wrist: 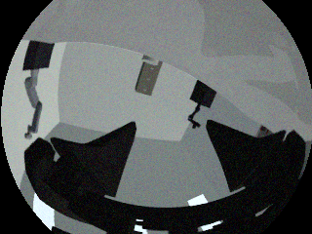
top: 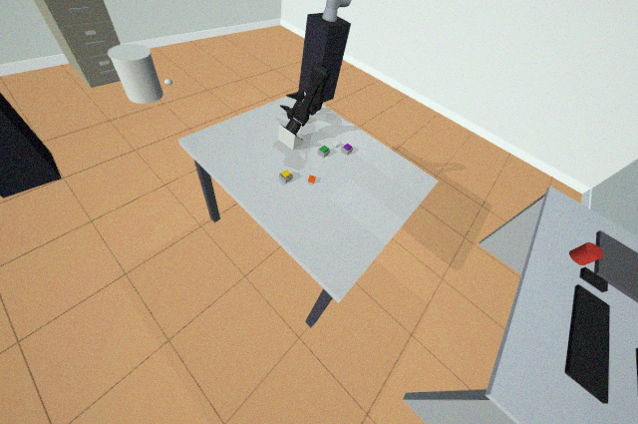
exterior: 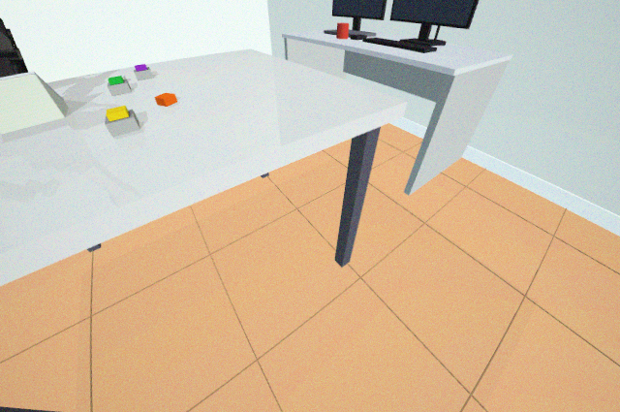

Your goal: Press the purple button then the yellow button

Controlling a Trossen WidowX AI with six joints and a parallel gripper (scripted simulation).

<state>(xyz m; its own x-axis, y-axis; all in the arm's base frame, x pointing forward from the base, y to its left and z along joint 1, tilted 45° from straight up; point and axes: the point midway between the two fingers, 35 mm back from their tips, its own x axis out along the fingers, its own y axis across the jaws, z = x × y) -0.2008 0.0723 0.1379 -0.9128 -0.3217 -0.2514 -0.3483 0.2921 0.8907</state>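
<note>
Top view: black two-fingered hand (top: 293, 118) hanging at the end of a dark forearm, low over the far edge of the pale grey rectangular surface (top: 360, 233), just above a white wedge-shaped base block (top: 290, 139). Small purple square push-button on a grey housing (top: 347, 148) lying toward four o'clock from the hand, well apart from it. Green square push-button on a like housing (top: 323, 150) between the two, just beside the purple one at its nine o'clock; a straight line to the purple cap passes close over it. Yellow square push-button on a grey housing (top: 285, 175) at six o'clock from the hand, with a small orange block (top: 311, 179) just beside it at three o'clock.

Exterior view: purple button (exterior: 140, 68) farthest back, green button (exterior: 115, 79) near it at seven o'clock, orange block (exterior: 166, 99) and yellow button (exterior: 117, 113) nearer the camera. All caps standing proud of their housings, none judged pressed yet. Hand itself outside this frame.

Wrist view: two dark fingertips standing wide apart, nothing between them. Grey surface beyond; no button to be made out.

Judged next: a sideways carry toward four o'clock, clear of the green cap, before any descent.
</note>
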